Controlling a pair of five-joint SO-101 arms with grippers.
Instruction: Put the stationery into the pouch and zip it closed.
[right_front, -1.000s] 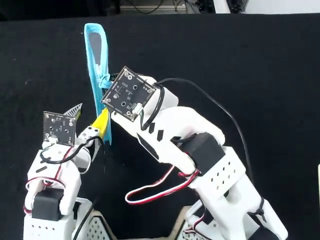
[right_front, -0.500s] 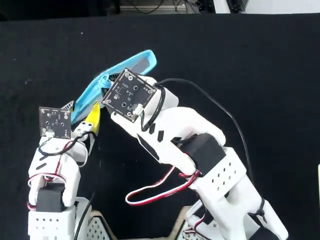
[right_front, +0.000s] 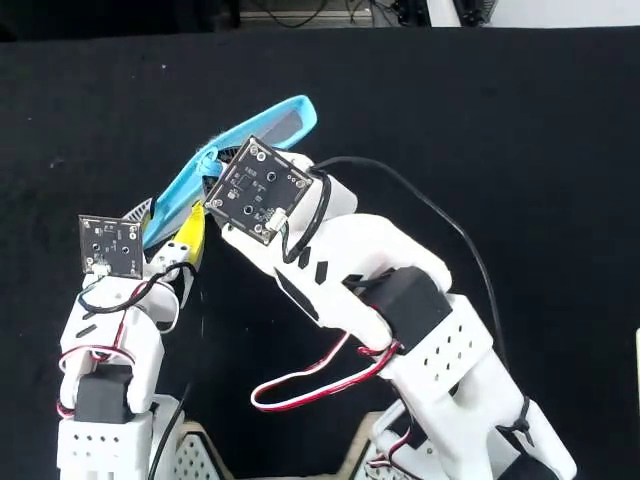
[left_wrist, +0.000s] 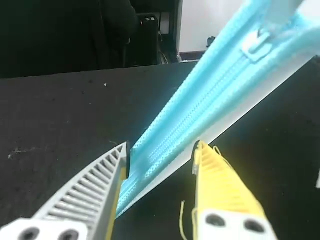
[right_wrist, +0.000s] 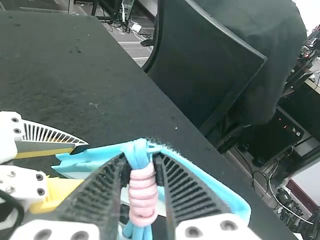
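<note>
left gripper (left_wrist: 161, 150): part open around pouch (left_wrist: 215, 90) | right gripper (right_wrist: 141, 160): pinching zip cord (right_wrist: 142, 195), arm stretched forward-left

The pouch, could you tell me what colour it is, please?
Light blue; the pouch shows best in left wrist view.

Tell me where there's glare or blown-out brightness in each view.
High view: matte black table, no glare; a white patch at the top right edge. Left wrist view: the wall behind the pouch is blown out. Right wrist view: a bright sliver beyond the dark chair.
</note>
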